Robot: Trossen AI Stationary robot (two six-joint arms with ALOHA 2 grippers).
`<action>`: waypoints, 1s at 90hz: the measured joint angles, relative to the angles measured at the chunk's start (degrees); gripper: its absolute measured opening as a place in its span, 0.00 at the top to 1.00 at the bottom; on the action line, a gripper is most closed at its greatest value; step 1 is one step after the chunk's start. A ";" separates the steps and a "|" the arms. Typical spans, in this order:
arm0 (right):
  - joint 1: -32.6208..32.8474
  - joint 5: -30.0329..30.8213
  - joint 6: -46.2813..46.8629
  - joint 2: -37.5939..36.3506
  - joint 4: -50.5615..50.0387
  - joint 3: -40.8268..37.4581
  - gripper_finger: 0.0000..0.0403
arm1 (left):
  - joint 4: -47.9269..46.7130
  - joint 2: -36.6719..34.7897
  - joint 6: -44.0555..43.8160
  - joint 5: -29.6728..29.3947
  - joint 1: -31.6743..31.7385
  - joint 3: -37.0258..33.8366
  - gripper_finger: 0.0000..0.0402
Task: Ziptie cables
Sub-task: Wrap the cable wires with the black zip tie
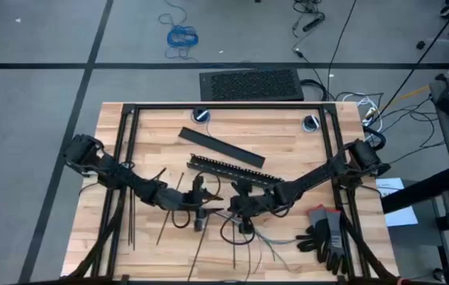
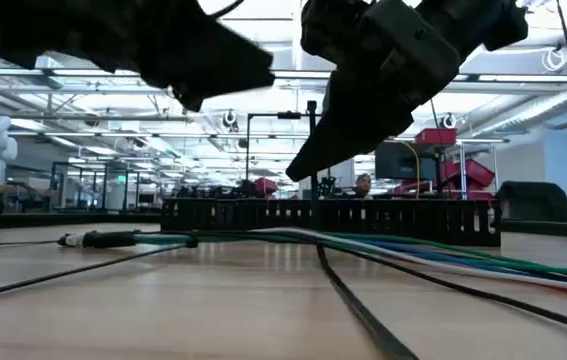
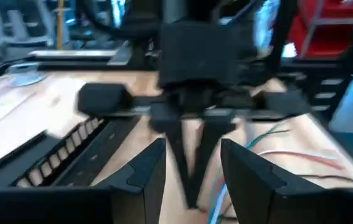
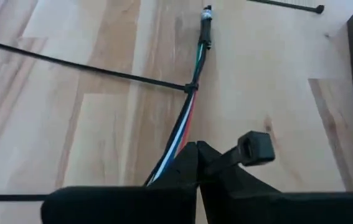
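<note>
Fingers of right gripper (image 4: 196, 163) pinch cables (image 4: 182, 121), ziptie (image 4: 89, 67) cinched around.

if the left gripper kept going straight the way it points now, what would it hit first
Most likely the right gripper: in the left wrist view it hangs right ahead of the left gripper's open fingers, above the cables. The gap between them is hard to judge.

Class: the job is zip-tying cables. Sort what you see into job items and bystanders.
Job items:
cables
zipties
left gripper
right gripper

Bystanders:
grey work gloves
slotted bar
flat black bar
</note>
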 joint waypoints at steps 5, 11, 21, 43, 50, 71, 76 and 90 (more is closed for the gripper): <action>0.00 0.01 -0.39 0.00 0.72 0.00 1.00 | 1.20 1.48 -0.75 1.35 0.82 0.00 0.62; 0.00 0.02 -0.67 0.00 1.10 0.00 1.00 | 4.05 3.82 -1.72 2.40 1.47 -0.10 0.62; 0.00 0.07 -1.21 0.00 2.33 0.00 1.00 | 11.05 7.99 -3.00 3.07 2.50 0.00 0.62; 0.00 1.58 -1.61 0.00 2.74 0.00 1.00 | 19.26 12.99 -5.20 4.12 4.22 -0.04 0.62; 0.00 1.57 -1.68 0.00 2.75 0.00 1.00 | 19.83 13.69 -6.13 4.33 4.38 0.04 0.63; 0.00 2.78 -1.67 0.00 2.93 0.00 1.00 | 19.94 13.74 -6.46 4.27 4.46 0.05 0.74; 0.00 2.78 -1.64 0.00 2.94 0.01 1.00 | 20.43 13.74 -6.47 4.25 4.48 0.07 0.78; 0.00 2.82 -1.59 0.00 3.01 0.00 1.00 | 20.46 13.74 -5.40 4.26 4.47 0.07 0.92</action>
